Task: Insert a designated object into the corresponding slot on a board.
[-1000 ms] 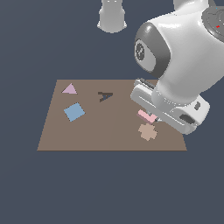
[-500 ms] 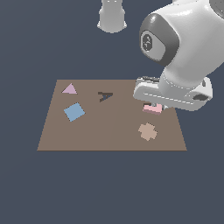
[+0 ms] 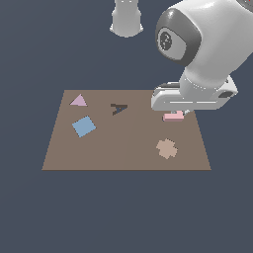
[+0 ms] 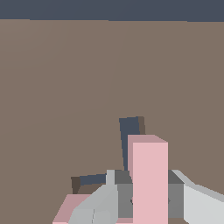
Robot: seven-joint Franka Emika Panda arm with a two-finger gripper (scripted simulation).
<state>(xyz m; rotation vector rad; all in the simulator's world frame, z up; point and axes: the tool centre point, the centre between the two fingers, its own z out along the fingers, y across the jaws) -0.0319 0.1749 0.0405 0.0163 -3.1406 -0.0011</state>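
Closest in, the wrist view shows the gripper (image 4: 146, 199) with its grey jaws clamped on the pink L-shaped block (image 4: 149, 179), one arm of the block standing up between them and the other jutting out to the side. Just behind the block lies the dark L-shaped slot (image 4: 129, 131), its two legs showing past the block's edges, so the block looks offset from the recess rather than seated in it (how high it hangs above the surface I can't judge). To do this step well, I'd say the arm should line up the block's corner with the slot's corner and match the turn of the two legs before going down, then descend straight and slowly, letting go only once the block sits flush.

From the exterior view, the pink block peeks out under the arm's big white hand, over the brown board (image 3: 123, 148) near its far edge on the exterior view's right. A tan cross-shaped piece (image 3: 166, 147) sits nearer on that side. Farther off are the dark A-shaped recess (image 3: 118, 108), the blue square (image 3: 84, 126) and the mauve triangle (image 3: 78, 101), all well clear of the work.
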